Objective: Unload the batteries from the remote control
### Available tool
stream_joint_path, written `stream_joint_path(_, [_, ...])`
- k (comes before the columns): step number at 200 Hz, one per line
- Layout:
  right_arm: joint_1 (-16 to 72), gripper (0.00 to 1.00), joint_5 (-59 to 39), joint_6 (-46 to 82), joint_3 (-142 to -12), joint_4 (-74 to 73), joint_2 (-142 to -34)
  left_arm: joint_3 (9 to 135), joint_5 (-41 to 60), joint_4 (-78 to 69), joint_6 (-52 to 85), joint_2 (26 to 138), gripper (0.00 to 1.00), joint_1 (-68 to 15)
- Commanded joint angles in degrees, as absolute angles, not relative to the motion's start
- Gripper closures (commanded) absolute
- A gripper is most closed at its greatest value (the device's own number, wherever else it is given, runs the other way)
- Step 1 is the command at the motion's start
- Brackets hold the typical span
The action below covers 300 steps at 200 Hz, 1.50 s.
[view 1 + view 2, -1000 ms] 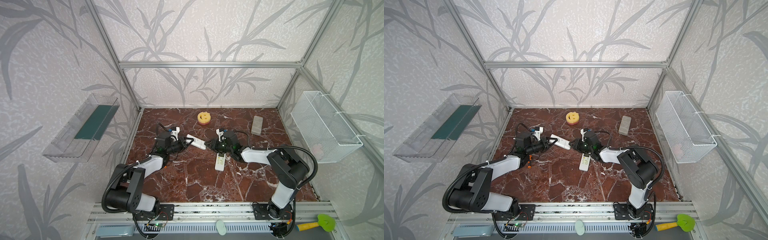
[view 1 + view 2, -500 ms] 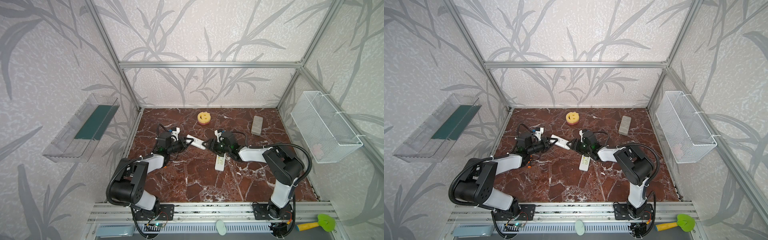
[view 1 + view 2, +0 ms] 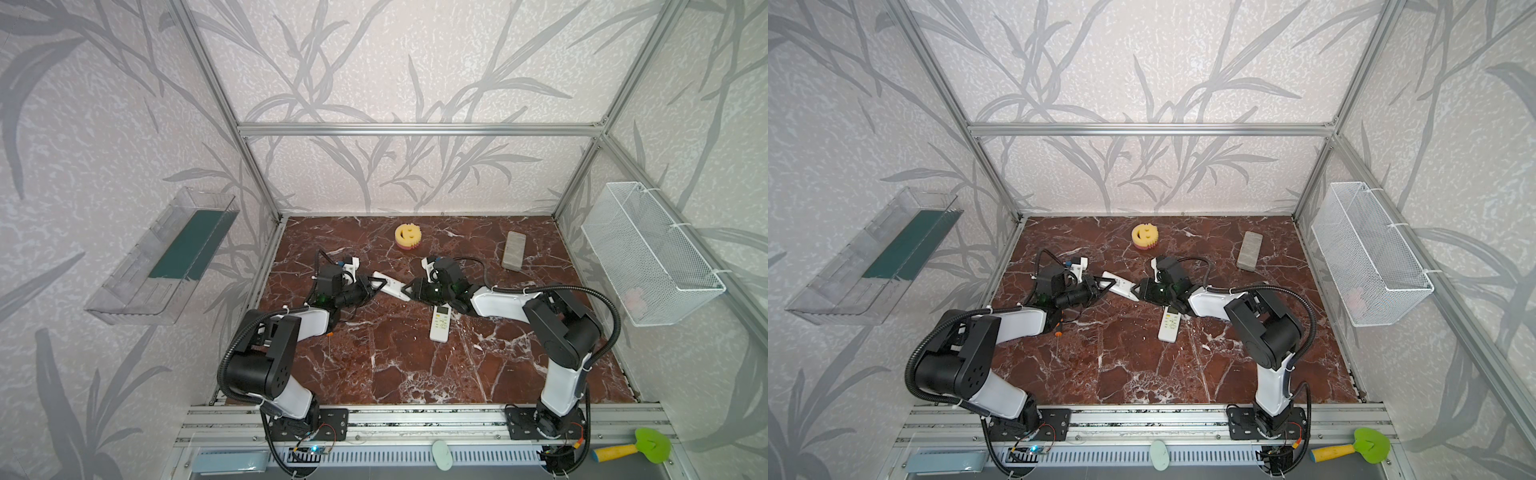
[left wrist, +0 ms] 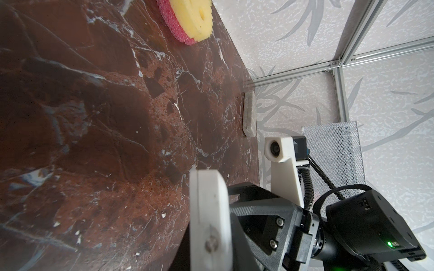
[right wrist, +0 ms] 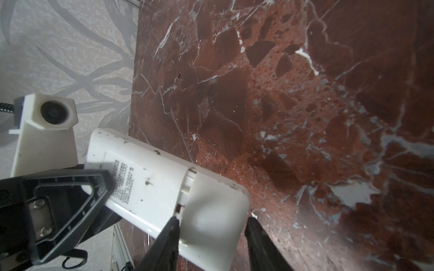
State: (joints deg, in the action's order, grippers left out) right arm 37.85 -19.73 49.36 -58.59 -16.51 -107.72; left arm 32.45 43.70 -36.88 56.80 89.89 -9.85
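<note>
Marble tabletop (image 3: 395, 365). White remote control (image 5: 164, 187) held off the surface between the arms. Left gripper (image 3: 376, 286) pinches one end. Right gripper (image 5: 211, 225) straddles the battery-cover end, fingers (image 5: 169, 237) partly spread. Batteries not visible. Second remote (image 3: 439, 322) lies nearby.

The red-brown marbled desk (image 3: 374, 365) carries a yellow smiley sponge (image 3: 407, 235) near its back edge, a grey block (image 3: 513, 251) to the right, and a white remote (image 3: 440, 324) lying mid-desk.
</note>
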Motion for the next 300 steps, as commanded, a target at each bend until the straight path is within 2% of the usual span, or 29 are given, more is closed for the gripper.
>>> stream_joint_path(1, [37.88, 0.54, -15.21, 45.32, -58.43, -5.14, -109.35, 33.03, 46.67, -43.77, 58.6, 89.16, 1.0, -8.91])
stream_joint_path(57, [37.53, 0.49, -5.86, 34.94, -62.49, 6.9, -104.44, 33.64, 45.06, -36.8, 53.15, 89.96, 1.0, -8.09])
stream_joint_path(81, [37.53, 0.47, -4.99, 32.41, -63.76, 9.11, -102.38, 33.99, 44.39, -34.37, 50.78, 90.46, 1.0, -8.09])
stream_joint_path(105, [37.94, 0.43, -12.06, 28.11, -63.08, 3.43, -101.61, 34.6, 44.71, -33.44, 50.32, 90.94, 1.0, -8.09])
stream_joint_path(144, [38.54, 0.31, -27.12, 9.79, -58.04, -11.43, -99.63, 36.85, 47.81, -29.79, 50.1, 89.37, 1.0, -8.12])
stream_joint_path(161, [38.5, 0.27, -30.57, 0.51, -57.92, -10.63, -99.05, 38.13, 49.15, -25.92, 48.15, 87.92, 1.0, -8.09])
stream_joint_path(193, [38.5, 0.24, -31.77, -11.89, -63.22, 0.11, -99.77, 41.11, 52.98, -18.41, 43.41, 86.08, 1.0, -8.12])
stream_joint_path(224, [38.5, 0.23, -30.36, -17.83, -65.52, 4.61, -100.5, 42.87, 55.99, -13.62, 40.02, 84.84, 1.0, -8.12])
stream_joint_path(300, [38.61, 0.23, -27.75, -18.56, -66.54, 5.53, -101.85, 44.45, 58.64, -8.05, 36.21, 81.87, 1.0, -8.11])
